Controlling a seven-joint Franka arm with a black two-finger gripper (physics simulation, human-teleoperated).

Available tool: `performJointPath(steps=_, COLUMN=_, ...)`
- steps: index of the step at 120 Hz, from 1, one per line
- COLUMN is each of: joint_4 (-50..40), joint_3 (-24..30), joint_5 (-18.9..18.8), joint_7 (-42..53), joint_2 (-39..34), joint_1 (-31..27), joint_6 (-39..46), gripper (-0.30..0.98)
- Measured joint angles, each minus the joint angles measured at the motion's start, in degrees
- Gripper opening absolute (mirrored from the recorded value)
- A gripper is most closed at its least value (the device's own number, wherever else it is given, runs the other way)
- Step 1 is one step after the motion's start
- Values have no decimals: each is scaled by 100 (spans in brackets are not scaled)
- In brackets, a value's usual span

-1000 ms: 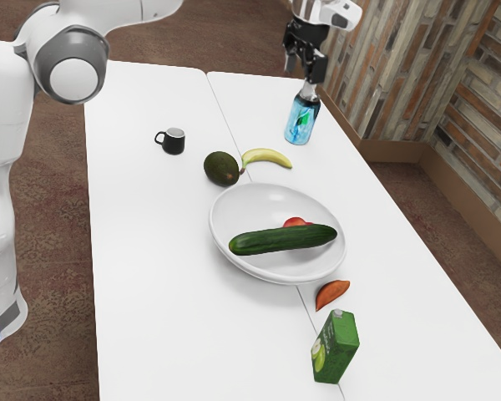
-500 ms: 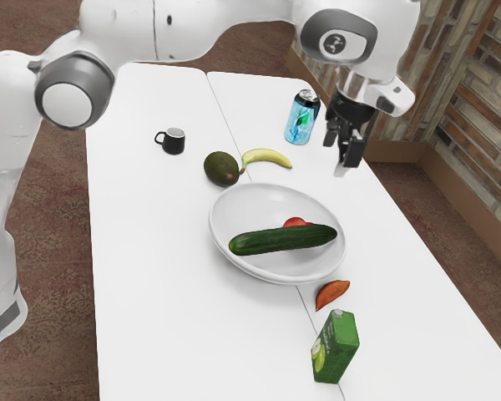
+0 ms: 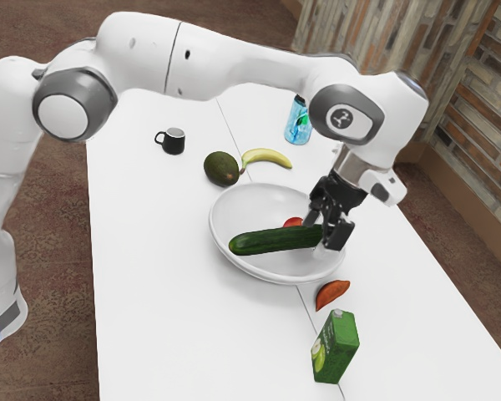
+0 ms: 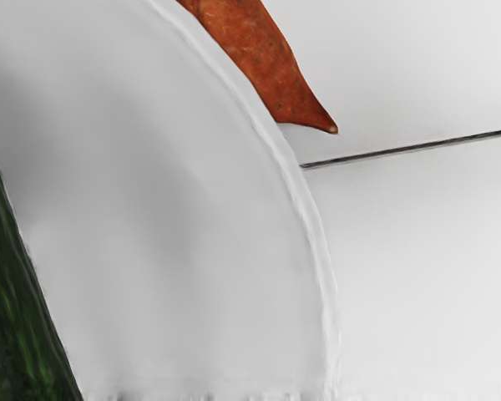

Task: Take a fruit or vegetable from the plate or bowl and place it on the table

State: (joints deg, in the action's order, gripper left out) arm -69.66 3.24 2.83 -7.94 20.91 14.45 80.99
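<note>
My gripper [image 3: 324, 233] is open at the exterior view's right side of the white bowl [image 3: 234, 209], by one end of the long green cucumber [image 3: 271, 241], which it partly covers. Whether the fingers touch the cucumber, I cannot tell. Behind the cucumber lies a red fruit [image 3: 293, 222], mostly hidden. In the wrist view the dark green cucumber [image 4: 17, 326] lies inside the bowl [image 4: 184, 276], with the bowl's curved rim beside the orange sweet potato [image 4: 255, 58].
Outside the bowl on the white table [image 3: 167, 317] are the sweet potato [image 3: 331, 292], a green juice carton [image 3: 336, 347], an avocado [image 3: 222, 168], a banana [image 3: 268, 156], a black mug [image 3: 174, 141] and a blue can [image 3: 297, 124].
From above the far end of the table, near the can, my gripper has come toward the camera and down to the bowl. The food and the bowl have stayed put.
</note>
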Motion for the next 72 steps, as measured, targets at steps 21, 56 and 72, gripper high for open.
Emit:
performJointPath(steps=21, joint_4=-2453, joint_3=-121, joint_5=213, joint_7=-154, joint_2=-1365, joint_1=111, joint_6=1000, gripper=69)
performJointPath(steps=56, joint_4=-2565, joint_3=-131, joint_5=158, joint_7=-258, joint_2=-1554, joint_1=-81, joint_6=1761, gripper=69)
performJointPath(steps=72, joint_4=-2600, joint_3=-131, joint_5=157, joint_7=-286, joint_2=-1560, joint_1=-99, joint_6=1875, gripper=69)
